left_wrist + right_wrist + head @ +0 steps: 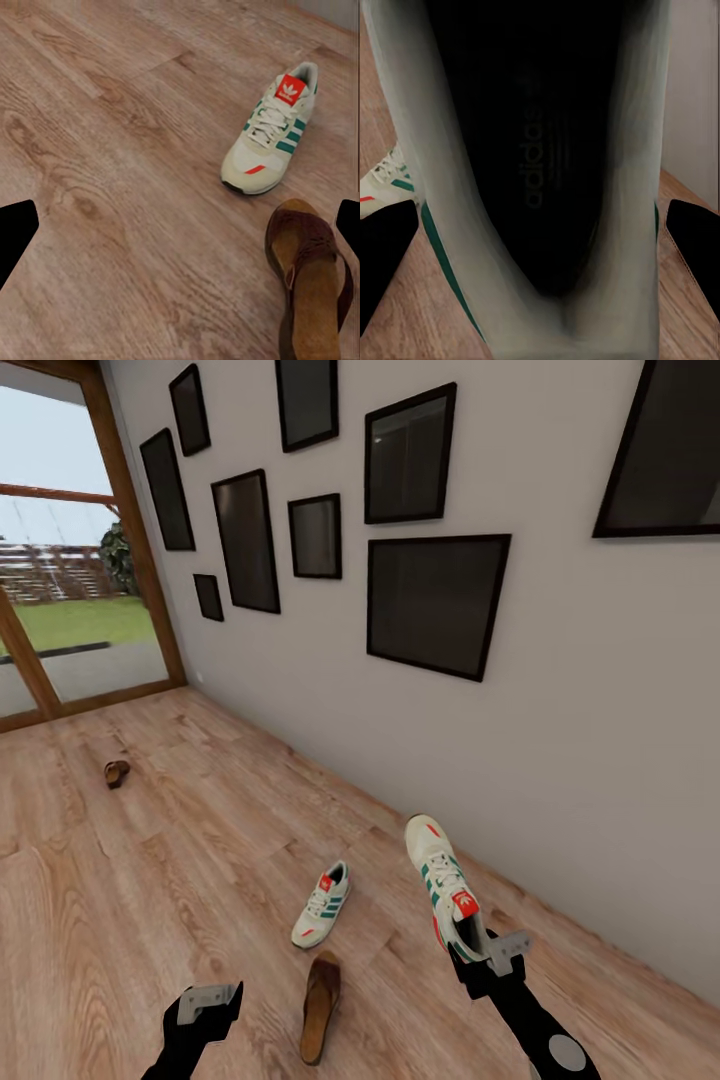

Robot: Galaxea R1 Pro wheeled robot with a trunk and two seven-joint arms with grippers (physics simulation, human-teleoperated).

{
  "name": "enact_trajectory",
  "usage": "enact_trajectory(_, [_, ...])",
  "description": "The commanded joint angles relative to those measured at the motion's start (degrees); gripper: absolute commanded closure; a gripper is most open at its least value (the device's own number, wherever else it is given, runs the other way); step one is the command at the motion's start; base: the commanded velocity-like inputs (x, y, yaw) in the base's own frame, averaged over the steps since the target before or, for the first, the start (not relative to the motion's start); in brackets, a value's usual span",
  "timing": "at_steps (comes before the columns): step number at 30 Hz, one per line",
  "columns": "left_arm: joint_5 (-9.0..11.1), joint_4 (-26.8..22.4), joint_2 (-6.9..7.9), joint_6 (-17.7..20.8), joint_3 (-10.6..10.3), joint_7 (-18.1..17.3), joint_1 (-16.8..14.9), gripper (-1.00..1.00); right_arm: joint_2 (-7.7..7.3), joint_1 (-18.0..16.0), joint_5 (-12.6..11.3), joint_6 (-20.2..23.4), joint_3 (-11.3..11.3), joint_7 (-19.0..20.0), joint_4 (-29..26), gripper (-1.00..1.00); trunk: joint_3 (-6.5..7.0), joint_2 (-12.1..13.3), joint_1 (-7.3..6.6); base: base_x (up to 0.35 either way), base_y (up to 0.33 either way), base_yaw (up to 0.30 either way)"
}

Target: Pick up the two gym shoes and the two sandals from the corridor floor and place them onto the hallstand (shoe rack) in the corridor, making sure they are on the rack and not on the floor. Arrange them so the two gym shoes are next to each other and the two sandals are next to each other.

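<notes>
Wood-plank corridor floor (150, 880) beside grey wall (600, 710) of black frames (435, 603).
Right claw (487, 952) clenched on gym shoe (445, 880); left claw (208, 1005) released, near sandal (321, 1005).

A cream-white gym shoe (271, 131) with green stripes and a red tongue label lies on the wood-plank corridor floor (112, 150). Just beside its toe rests a dark brown sandal (311, 281) with a tan insole, the two apart.
</notes>
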Motion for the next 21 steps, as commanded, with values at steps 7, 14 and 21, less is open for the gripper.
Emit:
enact_trajectory(7, [0.0,0.0,-0.08,-0.1,0.4,-0.6,0.0,-1.0,-0.03,0.0,0.3,-0.2,0.1,0.0,0.1,1.0,-0.05,0.0,0.01,0.168,-0.117,0.0])
enact_trajectory(14, [0.0,0.0,-0.06,-0.1,0.4,-0.6,0.0,-1.0,-0.03,0.0,0.3,-0.2,0.1,0.0,0.3,1.0,-0.05,0.0,0.01,0.026,-0.016,0.0])
enact_trajectory(21, [0.0,0.0,-0.08,-0.1,0.4,-0.5,0.0,-1.0,-0.03,0.0,0.3,-0.1,0.2,0.0,0.1,1.0,-0.05,0.0,0.01,-0.104,-0.132,0.0])
